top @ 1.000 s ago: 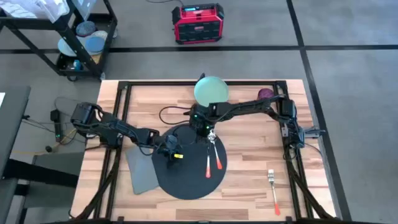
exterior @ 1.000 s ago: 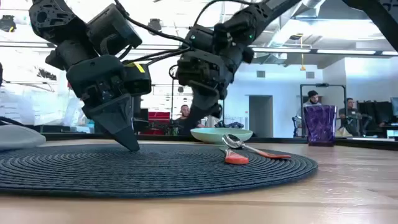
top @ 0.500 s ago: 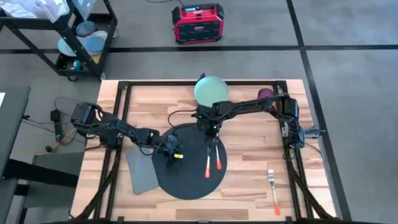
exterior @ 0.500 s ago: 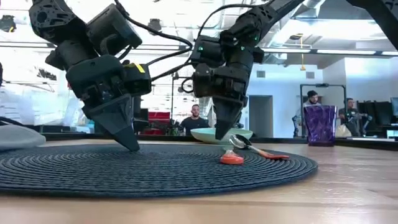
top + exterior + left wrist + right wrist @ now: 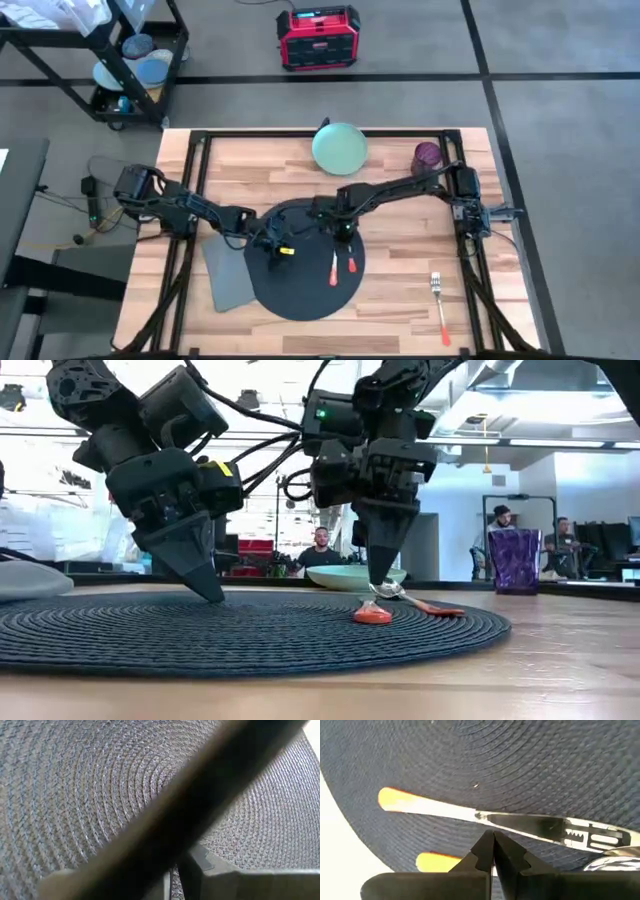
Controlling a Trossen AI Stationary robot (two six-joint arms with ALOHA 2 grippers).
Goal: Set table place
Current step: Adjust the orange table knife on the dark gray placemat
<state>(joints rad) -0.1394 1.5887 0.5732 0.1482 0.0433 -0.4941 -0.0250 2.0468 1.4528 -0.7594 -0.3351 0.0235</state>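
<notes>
The placemat (image 5: pixel 303 262), round and dark grey woven, lies at the lower middle of the high view on the light-wood table (image 5: pixel 400 300). Its left edge overlaps or touches a grey rectangular napkin (image 5: pixel 226 272).

Two orange-handled utensils already lie on the mat's right half: a knife (image 5: pixel 485 817) and a spoon (image 5: pixel 405 598), side by side.

The right gripper (image 5: pixel 383 582) stands point-down over the upper end of these two, at the centre of the high view. In its own wrist view the fingers are pressed together with nothing between them. Its tip sits just above or against the knife where blade meets handle; I cannot tell which.

The left gripper (image 5: pixel 208 590) rests with its tip on the mat's left half. Its fingers look closed to a point and hold nothing.

The setting seems about half made. The mat, the napkin, the knife and the spoon are roughly in place.

- The pale green plate (image 5: pixel 340 146) sits at the table's upper edge, well apart from the mat.
- The purple cup (image 5: pixel 428 155) stands at the upper right.
- An orange-handled fork (image 5: pixel 440 305) lies at the lower right on bare wood.

Probably these three are left to bring in. The knife and spoon would likely have to shift off the mat's middle to make room for the plate.
</notes>
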